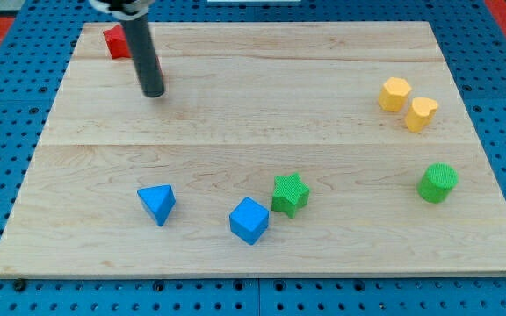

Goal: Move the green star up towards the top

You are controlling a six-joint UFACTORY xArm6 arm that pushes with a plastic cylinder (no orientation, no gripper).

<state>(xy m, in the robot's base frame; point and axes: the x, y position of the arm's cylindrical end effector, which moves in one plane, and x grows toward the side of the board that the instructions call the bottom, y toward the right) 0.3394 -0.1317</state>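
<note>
My tip, a bare rod holding nothing, is standing at the view's upper left, well apart from the green star lying low on the board beside the blue cube; approaching from beneath should be pushing it straight upward.

My tip, upper left, upright
</note>
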